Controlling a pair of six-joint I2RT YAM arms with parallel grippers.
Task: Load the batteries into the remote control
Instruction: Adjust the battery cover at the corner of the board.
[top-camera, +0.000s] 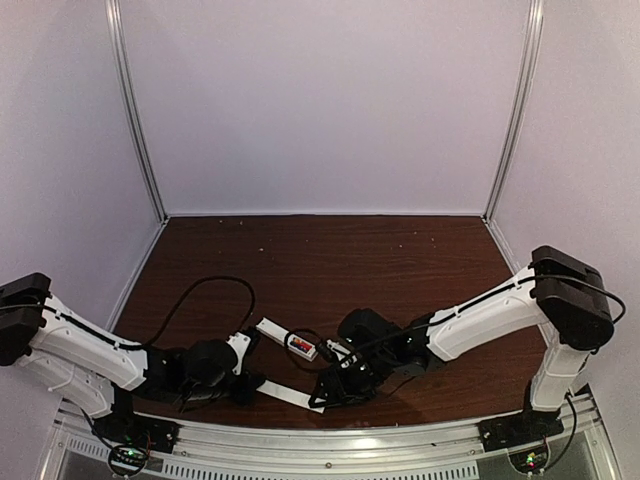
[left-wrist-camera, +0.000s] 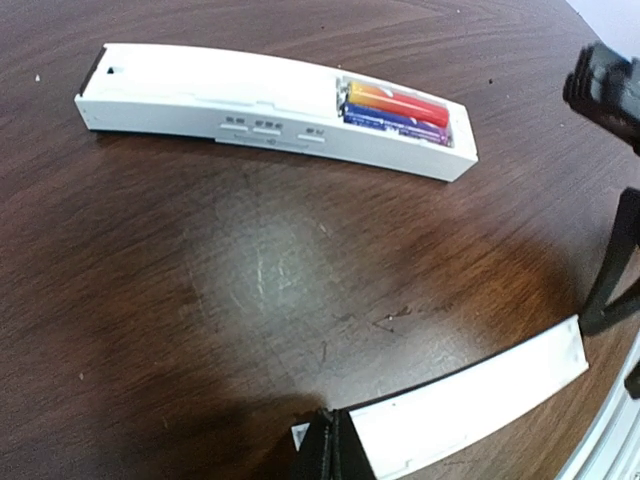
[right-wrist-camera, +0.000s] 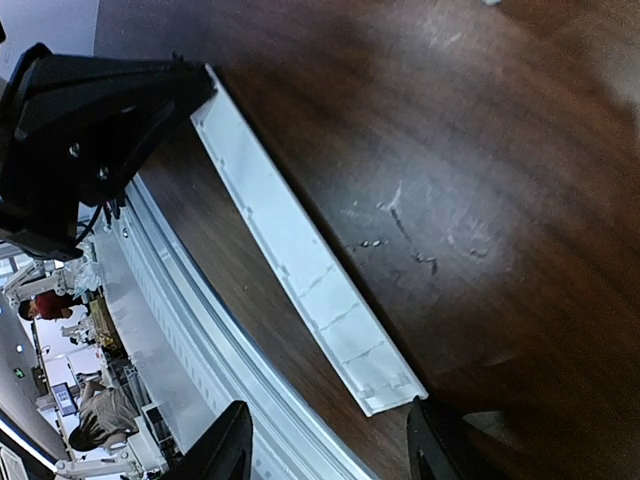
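Top view: on a dark wood table (top-camera: 330, 260), the white remote control (top-camera: 283, 335) lies slantwise between the two arms. Its batteries (top-camera: 300, 346) show as a red speck towards its right end. Just nearer the arm bases, the left gripper (top-camera: 250, 386) rests on one end of a flat white cover strip (top-camera: 288, 394), and the right gripper (top-camera: 328, 392) hovers at the other end.

Left wrist view: the remote lies slot-up, with the red-orange battery (left-wrist-camera: 398, 100) and the blue-purple battery (left-wrist-camera: 392, 122) seated side by side inside. Loading looks done, so the cover probably comes next. The left gripper is pressed together, resting on the strip's end. Grey markings on the remote's side and the battery labels are too small to read.

Right wrist view: the right fingers (right-wrist-camera: 228, 445) stand spread and empty on either side of the strip's free end, likely to steady it.
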